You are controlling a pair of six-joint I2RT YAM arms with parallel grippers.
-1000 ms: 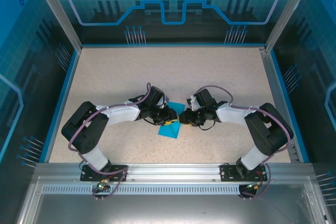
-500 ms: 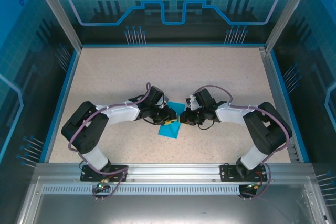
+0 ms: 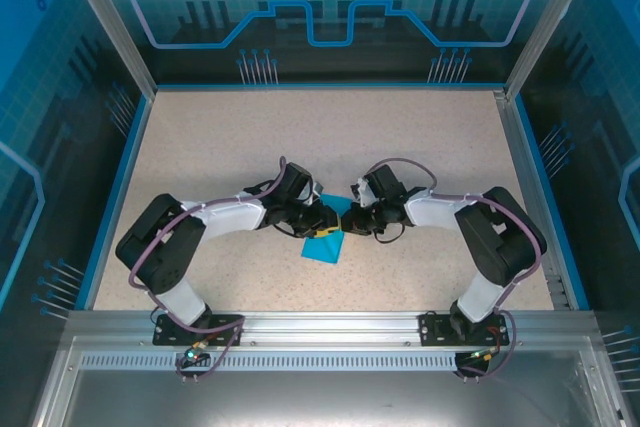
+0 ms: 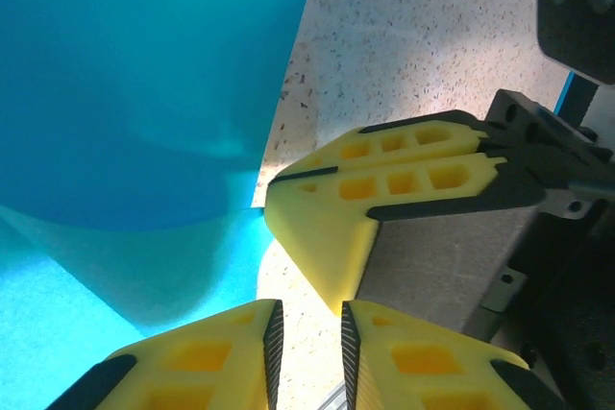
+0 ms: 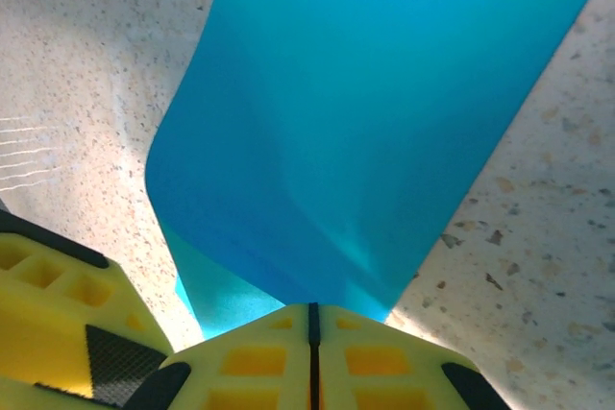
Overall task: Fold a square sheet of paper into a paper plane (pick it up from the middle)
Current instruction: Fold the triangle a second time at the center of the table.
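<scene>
Two yellow grippers met tip to tip low over the table [image 3: 220,147], a flat beige surface with dark speckles, stone-like. Both had moulded plastic fingers with square hollow pockets, black edging and dark cross-hatched grip pads. The square sheet of paper [image 5: 365,122] was thin, smooth, plain teal-blue with a soft sheen. It was partly doubled over: a lower layer lay flat on the table and an upper layer curled up in a rounded bend with no sharp crease visible. The right gripper [image 5: 309,312] was clamped tight, pads pressed together along a thin black seam, pinching the near edge of the sheet. The paper fanned out ahead of its tips and rose away from them. The left gripper [image 4: 309,312] stood just ajar, a narrow slot between its pads with bare speckled table showing through and no paper seen in the slot. The sheet lay to the left of and ahead of its left finger. The right gripper's closed fingers [image 4: 404,175] sat just ahead of the left gripper's tips, angled across them. Whether the two touched I could not tell.
</scene>
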